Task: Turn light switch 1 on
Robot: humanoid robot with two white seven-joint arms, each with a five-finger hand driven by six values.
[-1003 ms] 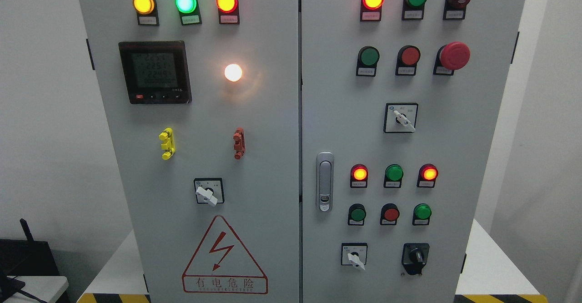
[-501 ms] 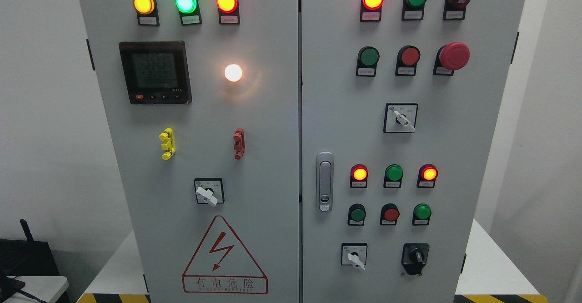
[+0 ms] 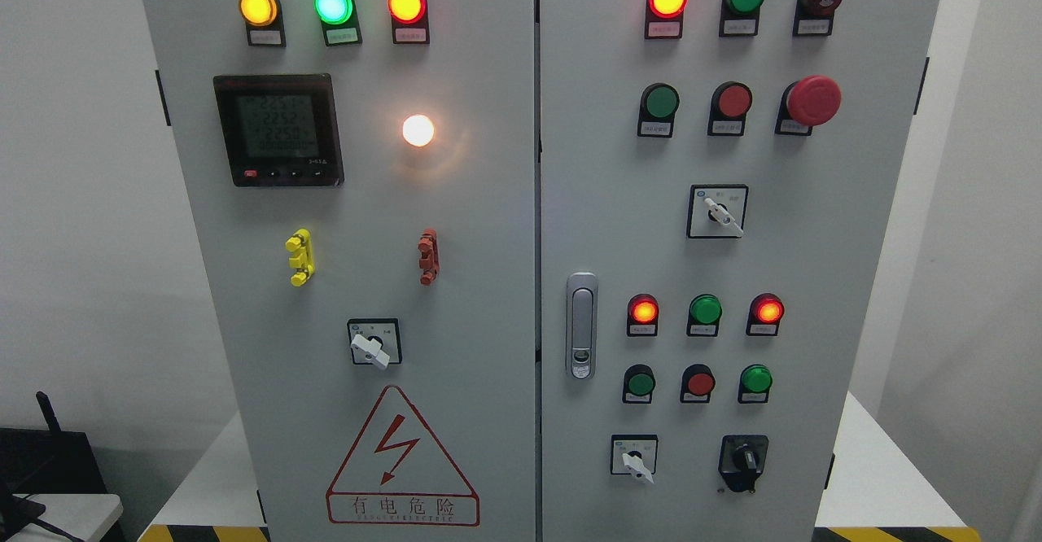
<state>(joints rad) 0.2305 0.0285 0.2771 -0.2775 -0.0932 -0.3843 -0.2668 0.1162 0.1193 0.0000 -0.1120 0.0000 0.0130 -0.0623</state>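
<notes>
A grey electrical cabinet [image 3: 456,216] with two doors fills the head view. On the left door a white lamp [image 3: 418,130] glows, and below it a white-handled rotary switch [image 3: 373,343] slants down-right. The right door carries a rotary switch [image 3: 717,211] in its middle, another rotary switch [image 3: 634,455] at the bottom and a black knob [image 3: 743,461] beside it. Neither of my hands nor either arm shows in the picture.
Lit yellow, green and red lamps [image 3: 333,5] line the top left; a digital meter [image 3: 278,129] sits below. Push buttons and a red emergency stop [image 3: 812,100] are on the right door, with a door latch [image 3: 581,325]. A black device [image 3: 49,456] stands lower left.
Only the meter's digits have changed; the switches and lamps stand as before.
</notes>
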